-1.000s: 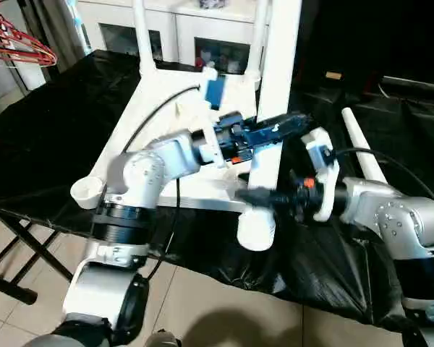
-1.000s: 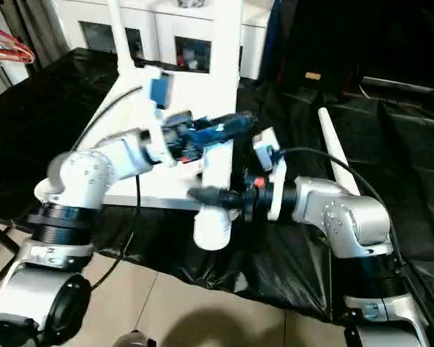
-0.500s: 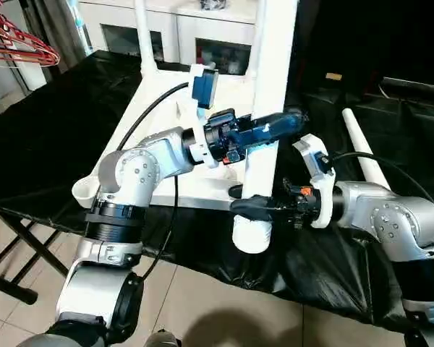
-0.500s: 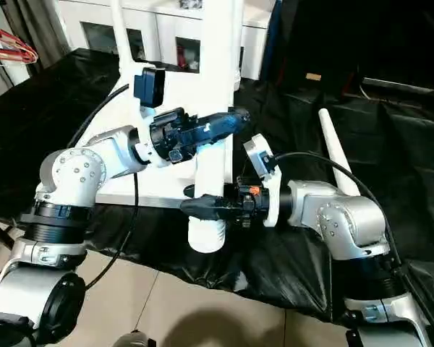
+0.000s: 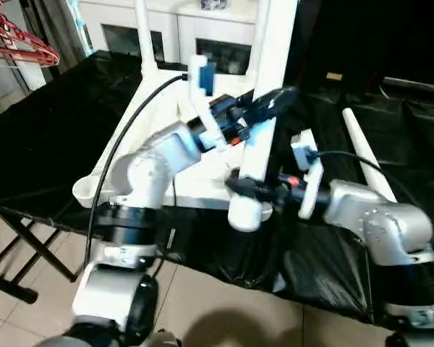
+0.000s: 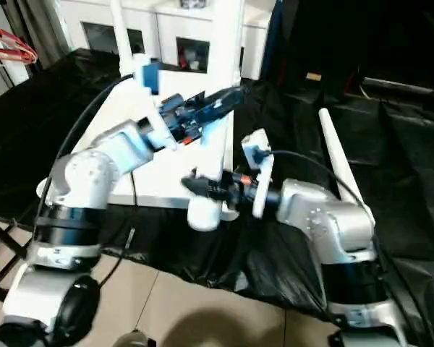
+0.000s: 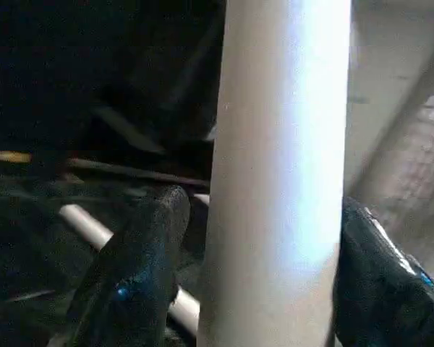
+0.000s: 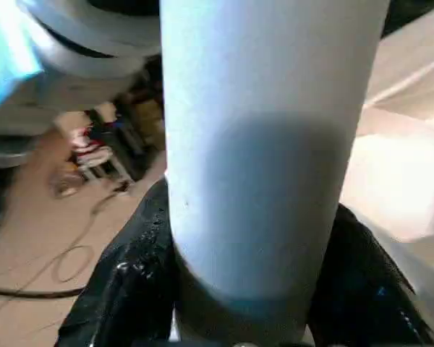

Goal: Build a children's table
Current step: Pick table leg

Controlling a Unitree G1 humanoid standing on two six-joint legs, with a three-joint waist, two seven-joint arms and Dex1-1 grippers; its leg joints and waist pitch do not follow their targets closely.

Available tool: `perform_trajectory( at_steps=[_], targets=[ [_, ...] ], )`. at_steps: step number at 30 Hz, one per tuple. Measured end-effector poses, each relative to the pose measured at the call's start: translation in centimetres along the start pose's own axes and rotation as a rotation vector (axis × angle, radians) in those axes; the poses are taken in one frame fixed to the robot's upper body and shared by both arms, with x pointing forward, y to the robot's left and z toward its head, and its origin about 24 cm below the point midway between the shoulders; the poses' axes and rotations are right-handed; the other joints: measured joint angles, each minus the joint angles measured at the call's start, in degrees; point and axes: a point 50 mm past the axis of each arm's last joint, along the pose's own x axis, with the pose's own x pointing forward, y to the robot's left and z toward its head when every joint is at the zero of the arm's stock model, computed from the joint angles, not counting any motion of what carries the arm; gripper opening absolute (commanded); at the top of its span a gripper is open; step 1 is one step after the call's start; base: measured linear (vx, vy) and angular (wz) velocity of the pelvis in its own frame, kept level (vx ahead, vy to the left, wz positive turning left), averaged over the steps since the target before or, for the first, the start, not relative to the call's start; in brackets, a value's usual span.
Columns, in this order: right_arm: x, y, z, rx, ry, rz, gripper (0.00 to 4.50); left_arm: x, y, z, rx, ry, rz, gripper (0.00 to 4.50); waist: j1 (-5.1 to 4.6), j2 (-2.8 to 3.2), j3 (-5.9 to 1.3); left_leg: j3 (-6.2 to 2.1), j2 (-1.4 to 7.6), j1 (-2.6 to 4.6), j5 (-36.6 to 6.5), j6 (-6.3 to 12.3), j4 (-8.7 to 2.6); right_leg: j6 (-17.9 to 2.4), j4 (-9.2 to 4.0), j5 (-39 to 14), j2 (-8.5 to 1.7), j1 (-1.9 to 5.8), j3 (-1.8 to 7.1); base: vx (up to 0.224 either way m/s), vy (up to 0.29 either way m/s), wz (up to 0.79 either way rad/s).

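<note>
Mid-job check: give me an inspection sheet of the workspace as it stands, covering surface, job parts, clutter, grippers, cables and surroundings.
Surface: black sheet covers the work table, wrinkled.
Job's things: white table top lies underside up; upright leg is held in the air beside its near corner socket; thin far leg stands at the far corner; loose leg lies on the sheet to the right.
Clutter: nothing seen.
Grippers: left gripper straddles the upright leg higher up, a gap showing beside one finger; right gripper closed on its base, fingers against the sides.
Cables: black cable loops over the left arm; another over the right.
Surroundings: white cabinet behind; red hangers far left; tiled floor.
</note>
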Motion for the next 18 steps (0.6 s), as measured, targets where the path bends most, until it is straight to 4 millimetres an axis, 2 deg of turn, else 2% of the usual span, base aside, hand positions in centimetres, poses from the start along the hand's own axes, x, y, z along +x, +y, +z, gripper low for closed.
perform_trajectory(
  at_steps=[6, 7, 9, 16, 17, 18],
  targets=[
    [0.50, -0.59, -0.08, -0.004, -0.009, -0.108, 1.91, 0.67, 0.47, -0.19, 0.018, -0.049, 0.220, 2.50, -0.03, -0.02, 0.01, 0.00, -0.01, -0.05, 0.0, 0.00, 0.00, 0.0, -0.03, 0.0, 0.00, -0.04, 0.00, 0.000, 0.000, 0.00],
    [0.53, -0.61, 0.02, -0.008, -0.010, -0.113, 1.91, 0.70, 0.46, -0.14, 0.020, -0.055, 0.230, 2.50, -0.03, -0.02, 0.01, 0.00, 0.00, -0.04, 0.0, 0.00, 0.00, 0.0, -0.04, 0.0, 0.00, -0.03, 0.00, 0.000, 0.000, 0.00],
    [0.69, -0.59, 0.22, -0.015, -0.020, -0.120, 1.91, 0.72, 0.40, 0.06, 0.020, -0.075, 0.251, 2.15, -0.06, -0.02, 0.01, 0.00, -0.01, -0.05, 0.0, 0.00, 0.00, 0.0, -0.03, 0.0, 0.00, -0.03, 0.00, 0.000, 0.000, 0.00],
    [1.04, -0.45, 0.51, -0.037, -0.029, -0.118, 1.91, 0.53, 0.19, 0.26, 0.028, -0.100, 0.253, 1.85, -0.07, -0.09, 0.02, 0.00, -0.01, -0.05, 0.0, 0.01, 0.00, 0.1, -0.07, 0.0, 0.01, -0.04, 0.00, 0.000, 0.000, 0.00],
    [1.06, -0.45, 0.49, -0.039, -0.027, -0.119, 2.47, 0.50, 0.22, 0.22, 0.028, -0.100, 0.253, 1.83, -0.05, -0.09, 0.02, 0.00, -0.01, -0.05, 0.0, 0.01, 0.00, 0.1, -0.07, 0.0, 0.00, -0.04, 0.00, 0.000, 0.000, 0.00],
    [1.06, -0.46, 0.48, -0.040, -0.025, -0.120, 2.61, 0.47, 0.23, 0.21, 0.030, -0.098, 0.252, 1.83, 0.00, -0.09, 0.02, 0.00, -0.01, -0.05, 0.0, 0.01, 0.00, 0.1, -0.08, 0.0, 0.00, -0.03, 0.00, 0.000, 0.000, 0.00]
  ],
)
